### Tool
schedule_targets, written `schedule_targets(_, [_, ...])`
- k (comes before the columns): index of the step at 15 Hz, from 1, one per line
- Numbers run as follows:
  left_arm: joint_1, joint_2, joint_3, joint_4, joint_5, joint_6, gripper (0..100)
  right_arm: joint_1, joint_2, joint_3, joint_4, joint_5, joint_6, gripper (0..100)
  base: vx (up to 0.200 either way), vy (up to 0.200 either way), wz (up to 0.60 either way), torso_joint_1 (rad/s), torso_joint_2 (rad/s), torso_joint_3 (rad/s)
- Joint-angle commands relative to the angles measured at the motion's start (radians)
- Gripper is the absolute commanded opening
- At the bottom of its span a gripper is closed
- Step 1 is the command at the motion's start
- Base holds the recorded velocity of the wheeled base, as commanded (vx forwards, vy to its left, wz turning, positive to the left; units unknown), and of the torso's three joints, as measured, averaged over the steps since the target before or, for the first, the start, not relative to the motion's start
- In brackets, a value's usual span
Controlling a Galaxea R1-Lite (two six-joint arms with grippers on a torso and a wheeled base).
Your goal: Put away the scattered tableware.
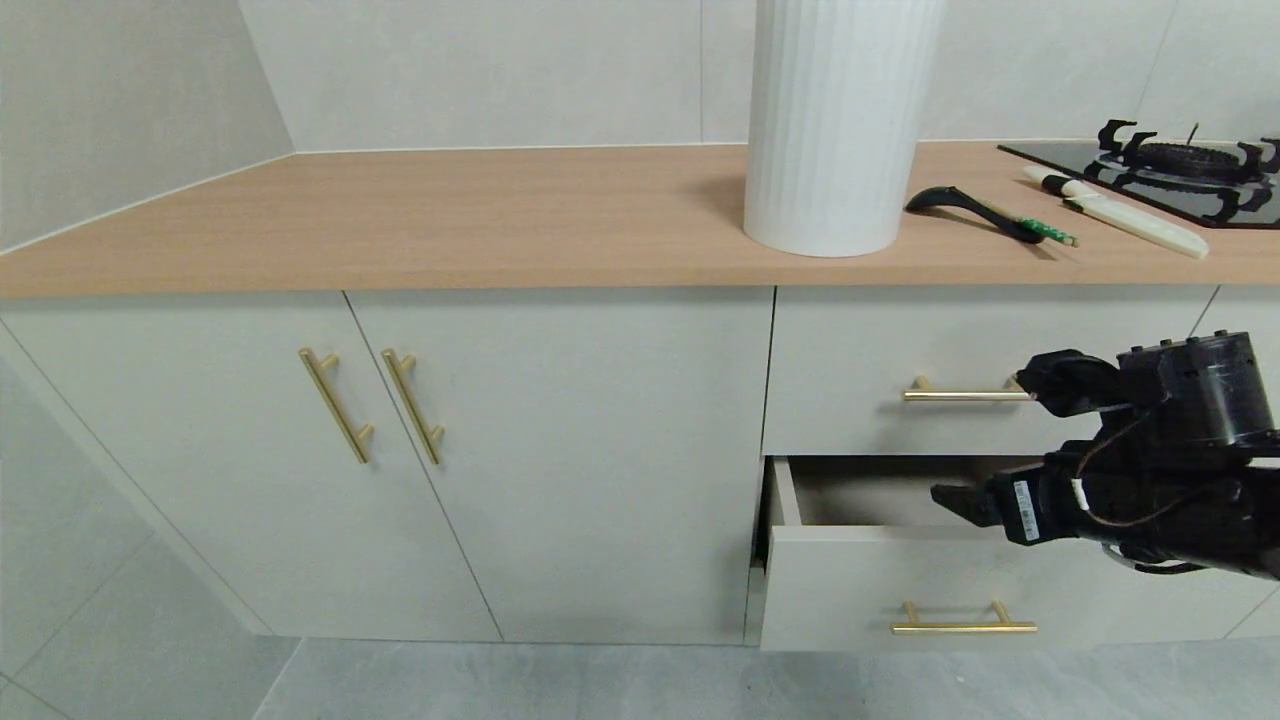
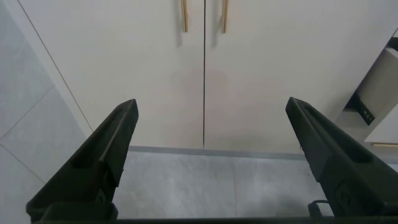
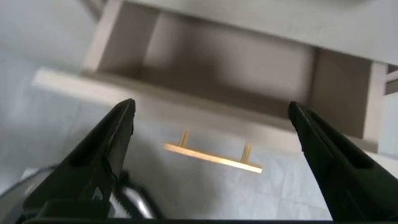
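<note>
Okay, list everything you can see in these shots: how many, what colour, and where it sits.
countertop: one, wood brown, over the cabinets
container: one, white, ribbed, upright on the countertop
spoon: one, black with a green handle end, lying right of the container
knife: one, cream-white, lying between spoon and stove
stove: one, black, far right of the countertop
cabinet doors: two, pale grey, gold handles, shut
upper drawer: one, pale grey, gold handle, shut
lower drawer: one, pale grey, gold handle, pulled open
left gripper: one, black, open, facing the cabinet doors
right gripper: one, black, open, over the lower drawer
</note>
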Motion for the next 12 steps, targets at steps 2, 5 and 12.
schedule_targets(2, [0.0, 0.001, 0.0, 0.0, 0.0, 0.0, 100, 0.001, 0.125, 0.009, -0.088, -0.051, 0.019, 100, 0.0, 0.0, 0.0, 0.0, 0.0, 0.0])
schedule_targets(5, [0.0, 0.001, 0.0, 0.0, 0.0, 0.0, 100, 0.001, 0.234, 0.007, -0.206, -0.109, 0.065, 100, 0.0, 0.0, 0.0, 0.0, 0.0, 0.0])
schedule_targets(12, [0.0, 0.001, 0.0, 0.0, 0.0, 0.0, 100, 0.001, 0.312, 0.015, -0.244, -0.143, 0.066, 100, 0.0, 0.0, 0.0, 0.0, 0.0, 0.0])
